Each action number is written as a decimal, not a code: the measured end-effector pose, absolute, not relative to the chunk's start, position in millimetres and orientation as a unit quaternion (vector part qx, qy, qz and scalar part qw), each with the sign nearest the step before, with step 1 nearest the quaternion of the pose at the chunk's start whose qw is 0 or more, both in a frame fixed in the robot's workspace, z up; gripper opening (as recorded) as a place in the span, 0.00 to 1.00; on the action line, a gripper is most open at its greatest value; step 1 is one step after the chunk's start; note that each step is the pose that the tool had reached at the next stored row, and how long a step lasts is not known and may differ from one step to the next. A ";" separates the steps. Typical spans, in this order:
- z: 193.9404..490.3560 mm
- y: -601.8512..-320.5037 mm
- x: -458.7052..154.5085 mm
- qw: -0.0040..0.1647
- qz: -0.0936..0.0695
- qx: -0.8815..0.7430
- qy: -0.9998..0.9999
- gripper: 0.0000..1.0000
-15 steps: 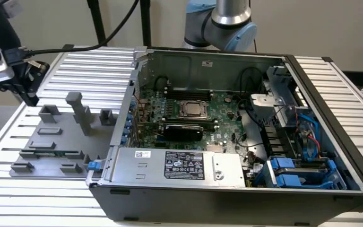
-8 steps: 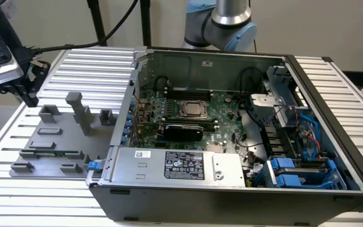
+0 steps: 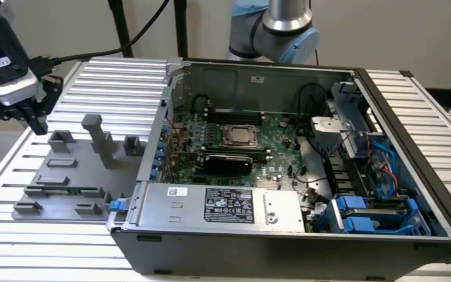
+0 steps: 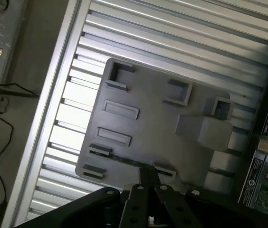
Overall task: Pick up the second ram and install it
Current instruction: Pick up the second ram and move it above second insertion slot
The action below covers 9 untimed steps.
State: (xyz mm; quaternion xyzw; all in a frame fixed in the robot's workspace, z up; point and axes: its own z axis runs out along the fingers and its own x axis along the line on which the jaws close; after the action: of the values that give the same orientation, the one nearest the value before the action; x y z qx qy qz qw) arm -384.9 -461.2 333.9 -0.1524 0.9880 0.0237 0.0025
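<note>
The second ram is a thin green stick lying flat in a slot of the grey holder plate, on the exterior view's left. In the wrist view the ram shows as a dark narrow strip near the plate's edge. My gripper hangs high above the plate, roughly over the ram. Its fingers are pressed together with nothing between them. Inside the open computer case, the long black memory slots run behind the CPU socket on the green motherboard.
The holder plate carries a tall grey post and several low blocks. It rests on a ribbed aluminium table. The case's metal wall stands between plate and motherboard. A power supply, cables and blue drive brackets fill the case's near side.
</note>
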 end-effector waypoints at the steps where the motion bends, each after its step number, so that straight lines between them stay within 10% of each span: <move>1: 333.4 -461.2 -384.9 0.002 0.024 -0.161 0.987 0.00; 9: 328.8 -461.2 -384.9 0.001 0.024 -0.233 0.972 0.00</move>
State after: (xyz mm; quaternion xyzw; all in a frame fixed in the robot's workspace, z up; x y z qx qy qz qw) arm -384.9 -461.2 328.8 -0.2330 0.9722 0.0238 0.0005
